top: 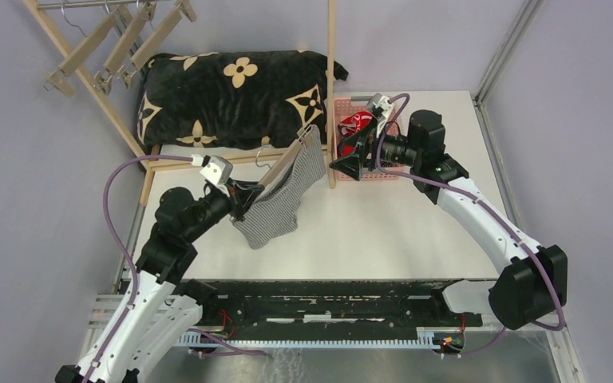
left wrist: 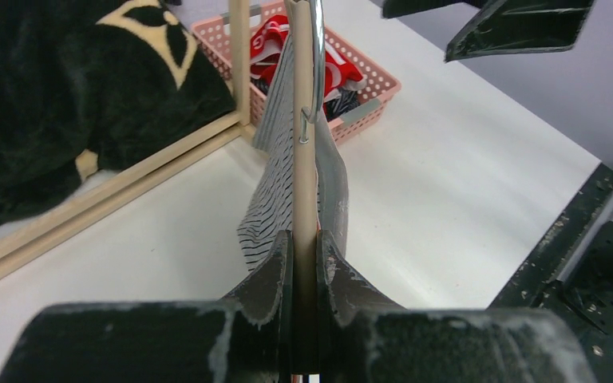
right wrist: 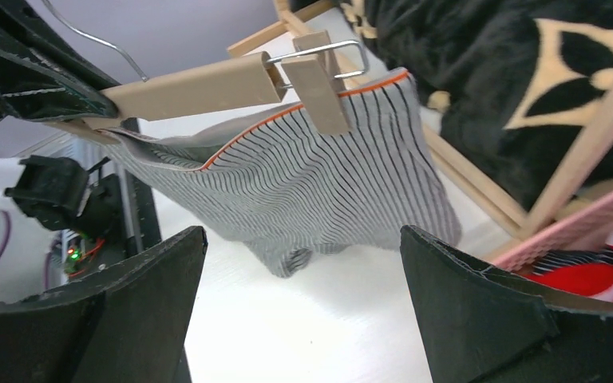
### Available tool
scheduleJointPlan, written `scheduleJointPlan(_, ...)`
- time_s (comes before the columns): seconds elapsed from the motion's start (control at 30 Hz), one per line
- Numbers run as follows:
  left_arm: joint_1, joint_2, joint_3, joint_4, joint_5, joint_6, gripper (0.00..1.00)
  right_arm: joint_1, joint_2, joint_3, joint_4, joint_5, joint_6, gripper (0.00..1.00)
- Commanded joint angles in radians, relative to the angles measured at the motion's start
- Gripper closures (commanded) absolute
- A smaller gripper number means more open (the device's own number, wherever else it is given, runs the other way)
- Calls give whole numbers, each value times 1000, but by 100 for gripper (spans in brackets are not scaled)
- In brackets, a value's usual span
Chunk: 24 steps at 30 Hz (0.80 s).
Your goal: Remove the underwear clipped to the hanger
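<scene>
Left fingers (left wrist: 267,281) clamping hanger (left wrist: 304,179), grey shorts (left wrist: 271,199) clipped, basket (left wrist: 379,80), cushion (left wrist: 48,104) beyond

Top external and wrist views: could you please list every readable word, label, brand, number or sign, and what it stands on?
Red cloth boxer shorts in the pink plastic basket: white lettering, too crumpled and blurred to read.
Black cushion with beige flower marks: shapes only, no words.
Grey striped cloth boxer shorts and light wooden clip hanger: no text seen.
</scene>
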<state>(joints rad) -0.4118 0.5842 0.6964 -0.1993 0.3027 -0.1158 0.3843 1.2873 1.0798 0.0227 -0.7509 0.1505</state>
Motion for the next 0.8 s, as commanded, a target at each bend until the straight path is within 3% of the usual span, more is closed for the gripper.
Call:
scheduleJointPlan(0.0,-2,-6,13,124,121,-55,97,8,38,59,102,-164,43,0)
scheduleJointPlan(0.2,-3,21,17,168,236,-95,97,11,61,128,105,-240,24,0)
scheduleJointPlan(0.43,-2,6,12,156,249,-111,97,12,80,266,-45,-234,-87,0)
scheduleJointPlan(0.77,-3,-12,-6,235,314,-151,97,11,130,243,87,-328,25,0)
